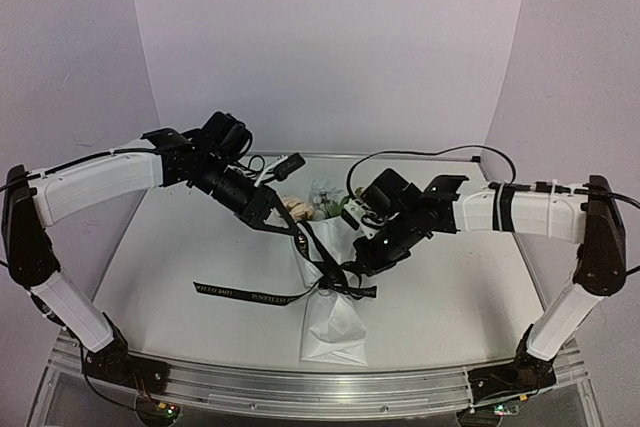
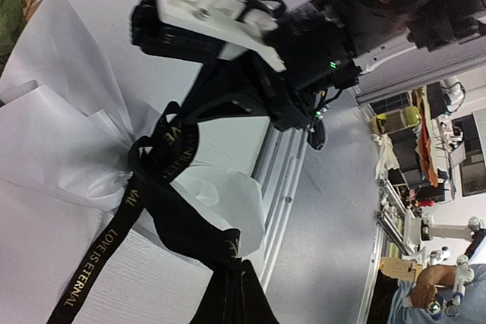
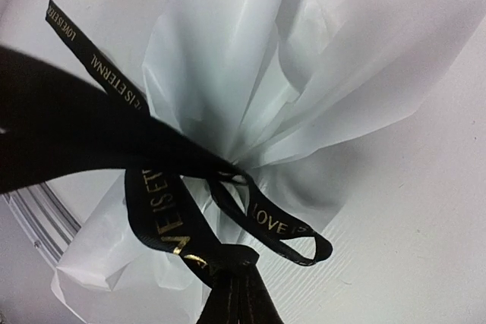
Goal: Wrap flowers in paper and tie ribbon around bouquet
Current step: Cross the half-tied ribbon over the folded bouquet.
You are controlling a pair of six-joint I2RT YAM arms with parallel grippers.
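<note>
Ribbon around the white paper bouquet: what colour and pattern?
Narrow black ribbon with gold lettering, LOVE IS ETERNAL; clearest in right wrist view.

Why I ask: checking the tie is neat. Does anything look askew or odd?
Yes. The ribbon is only loosely knotted round the pinched paper: a slack loop sticks out, and one long tail trails across the table. The paper looks crumpled below the knot.

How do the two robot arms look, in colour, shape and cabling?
The left arm and right arm match: white boxy links, black joints, black wrists, black fingers. Thin black cables trail along them. The right arm also has a black band and white ties.
</note>
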